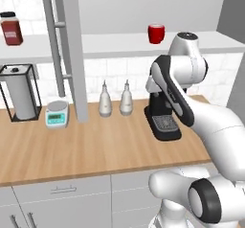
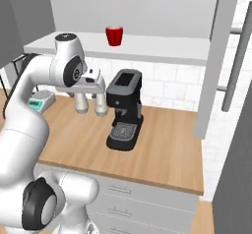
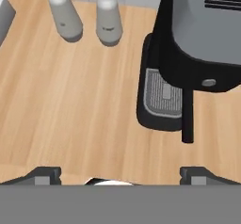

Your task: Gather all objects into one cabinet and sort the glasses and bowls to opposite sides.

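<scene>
Pincer [image 3: 120, 173] open above counter; red cup [image 1: 156, 33] on shelf.

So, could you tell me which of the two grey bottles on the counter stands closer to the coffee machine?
The right-hand bottle of the pair; the other bottle stands beside it, farther from the coffee machine.

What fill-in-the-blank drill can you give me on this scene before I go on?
1. The cup on the shelf is ____ in colour.
2. The coffee machine stands on the wooden ____.
3. The gripper jaws stand ____, holding nothing.
4. Left of the coffee machine stand ____ grey bottles.

Missing words: red; counter; open; two
</scene>
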Motion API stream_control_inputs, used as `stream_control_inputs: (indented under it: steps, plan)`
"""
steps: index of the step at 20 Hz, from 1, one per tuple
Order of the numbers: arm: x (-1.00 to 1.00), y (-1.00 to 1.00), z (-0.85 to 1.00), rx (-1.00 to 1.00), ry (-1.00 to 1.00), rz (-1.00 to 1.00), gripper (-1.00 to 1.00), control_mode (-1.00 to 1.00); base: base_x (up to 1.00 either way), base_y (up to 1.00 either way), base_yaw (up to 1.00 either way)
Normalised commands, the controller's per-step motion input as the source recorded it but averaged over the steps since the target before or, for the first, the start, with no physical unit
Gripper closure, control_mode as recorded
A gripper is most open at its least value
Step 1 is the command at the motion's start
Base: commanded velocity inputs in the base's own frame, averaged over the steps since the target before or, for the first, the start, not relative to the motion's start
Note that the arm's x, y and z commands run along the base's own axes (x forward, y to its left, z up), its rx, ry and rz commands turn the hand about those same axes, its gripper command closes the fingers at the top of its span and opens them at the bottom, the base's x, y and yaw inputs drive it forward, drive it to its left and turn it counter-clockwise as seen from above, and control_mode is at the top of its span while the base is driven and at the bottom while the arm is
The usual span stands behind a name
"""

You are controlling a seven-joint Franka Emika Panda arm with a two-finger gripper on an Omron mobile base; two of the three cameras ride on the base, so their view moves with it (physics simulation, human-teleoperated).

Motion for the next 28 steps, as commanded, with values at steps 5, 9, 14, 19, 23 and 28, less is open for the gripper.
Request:
stream_control_inputs:
  steps: [5,9,14,19,23,28]
  plan:
    - [0.00,0.00,0.00,0.00,0.00,0.00,-1.00,1.00,0.93,-0.06,0.00]
    - [0.00,0.00,0.00,0.00,0.00,0.00,-1.00,1.00,0.58,-0.01,0.00]
    - [0.00,0.00,0.00,0.00,0.00,0.00,-1.00,1.00,0.00,0.00,0.00]
    - [0.00,0.00,0.00,0.00,0.00,0.00,-1.00,1.00,0.03,-0.02,0.00]
    - [0.04,-0.41,0.46,0.08,-0.59,0.02,-1.00,-1.00,0.00,0.00,0.00]
    - [0.25,-0.38,0.56,0.06,-0.77,0.14,-1.00,-1.00,0.00,0.00,0.00]
